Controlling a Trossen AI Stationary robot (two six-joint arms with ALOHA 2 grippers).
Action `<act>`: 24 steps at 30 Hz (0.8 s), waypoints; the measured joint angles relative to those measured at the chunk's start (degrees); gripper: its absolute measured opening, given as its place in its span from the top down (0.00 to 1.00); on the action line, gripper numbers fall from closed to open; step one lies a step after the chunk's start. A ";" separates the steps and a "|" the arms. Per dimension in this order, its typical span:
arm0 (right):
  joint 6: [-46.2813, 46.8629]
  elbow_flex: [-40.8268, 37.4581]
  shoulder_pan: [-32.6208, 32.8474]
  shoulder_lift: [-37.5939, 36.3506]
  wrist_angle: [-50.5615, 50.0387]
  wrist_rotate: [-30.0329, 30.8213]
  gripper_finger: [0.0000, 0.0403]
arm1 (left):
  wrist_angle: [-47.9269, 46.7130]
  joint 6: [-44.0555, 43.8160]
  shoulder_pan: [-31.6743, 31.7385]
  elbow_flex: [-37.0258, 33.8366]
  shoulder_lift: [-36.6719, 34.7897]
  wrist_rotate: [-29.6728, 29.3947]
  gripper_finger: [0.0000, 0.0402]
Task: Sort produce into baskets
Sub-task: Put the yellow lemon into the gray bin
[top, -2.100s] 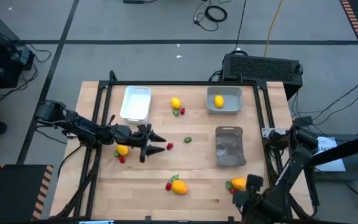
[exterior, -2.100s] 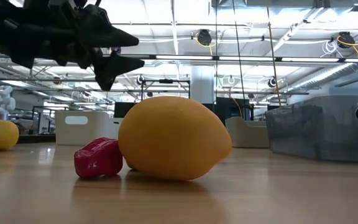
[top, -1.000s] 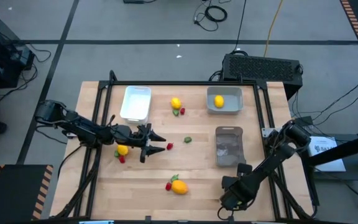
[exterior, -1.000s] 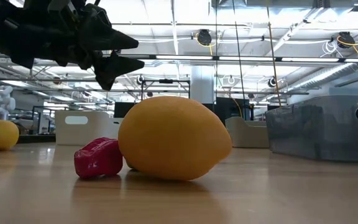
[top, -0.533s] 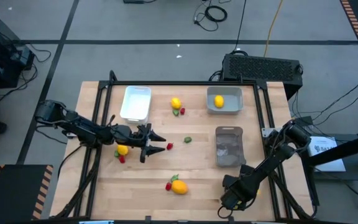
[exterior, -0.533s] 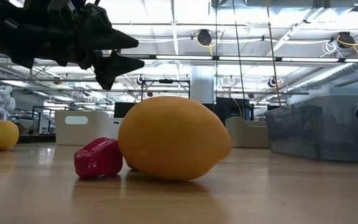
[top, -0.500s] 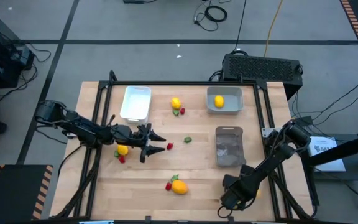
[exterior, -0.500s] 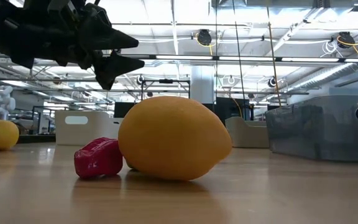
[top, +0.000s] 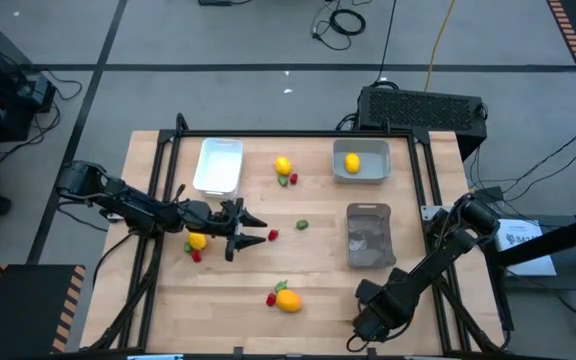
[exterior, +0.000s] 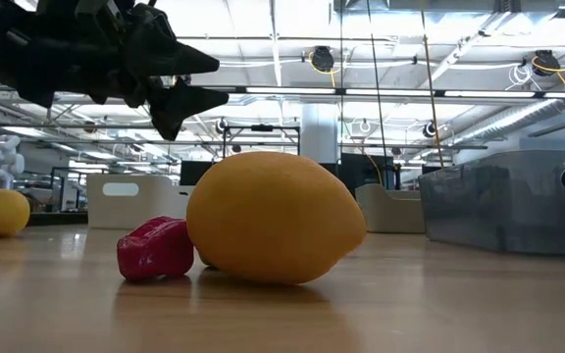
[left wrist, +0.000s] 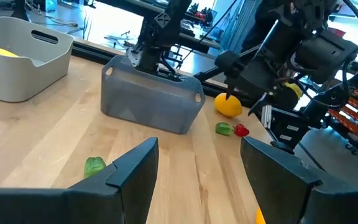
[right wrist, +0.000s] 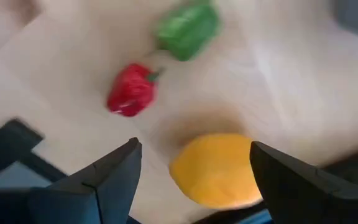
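My right gripper (right wrist: 194,149) hangs open near the table's near right corner, pointing down. Its fingers stand on either side of a yellow lemon (right wrist: 219,168) that lies on the wood and are clear of it. A red piece (right wrist: 131,96) and a green piece (right wrist: 187,25) lie beside the lemon. From above, my right gripper (top: 366,325) hides all three. My left gripper (top: 260,231) is held level and open above the table's left half, with nothing in it. A lemon (top: 197,241) and a red piece (top: 196,256) lie under its arm.
The white basket (top: 218,165) stands at the far left. The pale grey basket (top: 373,172) at the far right holds a lemon (top: 352,162). The dark grey basket (top: 370,236) is right of centre. Loose lemons (top: 283,166) (top: 288,299), a red piece (top: 273,235) and a green piece (top: 302,225) dot the middle.
My right gripper has come in from the table's right edge to above the near right lemon and now covers it from above. In the last half second it has hardly shifted. My left arm and the produce have stayed where they were.
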 joint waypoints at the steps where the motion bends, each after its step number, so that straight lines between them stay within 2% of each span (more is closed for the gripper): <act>1: 2.44 0.37 0.03 0.00 -0.92 -0.71 0.29 | -0.01 -0.02 0.00 0.00 0.00 0.00 0.41; 5: 15.44 0.61 0.03 0.00 -0.85 -8.10 0.29 | -0.01 -0.04 0.00 0.00 0.00 0.01 0.41; 7: 16.89 0.63 0.16 0.00 0.60 -10.41 0.29 | -0.02 -0.04 0.00 0.00 0.00 0.02 0.41; 10: 11.22 0.63 0.90 0.00 3.60 -11.73 0.29 | 0.15 -0.06 0.00 0.00 0.00 0.02 0.41; 16: -6.61 0.65 2.48 0.00 5.06 -11.97 0.29 | 1.40 -1.45 -0.04 0.04 -0.02 0.63 0.41; 24: -14.69 0.65 3.09 0.00 2.66 -11.93 0.29 | 1.36 -1.46 -0.04 0.04 -0.02 0.63 0.41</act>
